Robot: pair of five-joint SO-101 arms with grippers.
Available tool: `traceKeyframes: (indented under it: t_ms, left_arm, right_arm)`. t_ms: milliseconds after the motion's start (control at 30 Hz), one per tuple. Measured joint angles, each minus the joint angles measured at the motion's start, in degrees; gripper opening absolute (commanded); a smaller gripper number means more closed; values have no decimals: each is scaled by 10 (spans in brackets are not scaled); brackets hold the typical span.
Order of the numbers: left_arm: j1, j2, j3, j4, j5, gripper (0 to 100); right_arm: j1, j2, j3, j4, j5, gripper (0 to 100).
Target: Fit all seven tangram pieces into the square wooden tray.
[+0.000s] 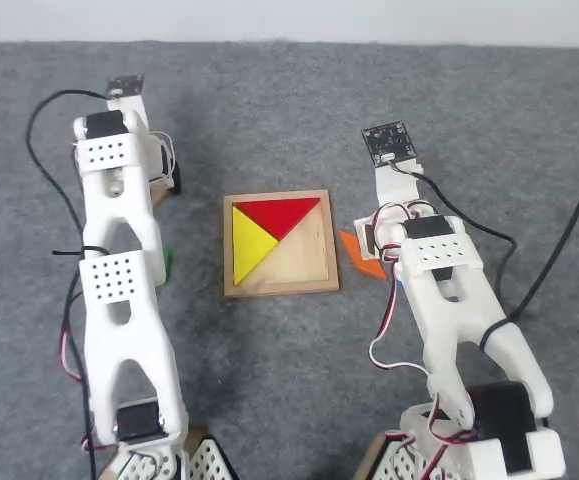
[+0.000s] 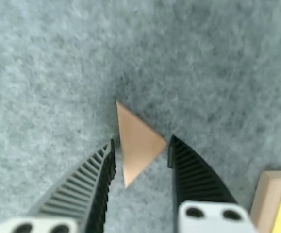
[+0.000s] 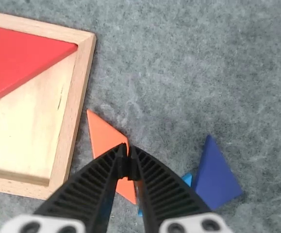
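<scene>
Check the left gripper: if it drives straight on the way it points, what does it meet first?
The tan triangle, lying between the fingers of the open left gripper; the fingertips would likely touch the grey mat either side of it. Height above it is unclear.

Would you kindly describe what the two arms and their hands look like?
The left arm and right arm are white shells with dotted hole panels, black motors and black, red and white cables. The left hand and right hand have black ribbed fingers on white bases.
</scene>
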Motion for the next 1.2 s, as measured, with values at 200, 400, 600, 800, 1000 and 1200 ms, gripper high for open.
traceKeyframes:
  t_ms: [200,400,600,800,1000,1200]
  left_arm:
    - [0,0,0,2,0,161]
    - [2,0,0,2,0,103]
    - [2,0,0,2,0,101]
    - [2,0,0,2,0,85]
    - [-2,1,-46,4,-3,79]
    - [4,1,-63,4,-5,62]
  right_arm:
    - [0,0,0,0,0,10]
    - [0,0,0,0,0,10]
    - [0,0,0,0,0,10]
    - [0,0,0,0,0,10]
    - [0,0,0,0,0,10]
    - [0,0,0,0,0,10]
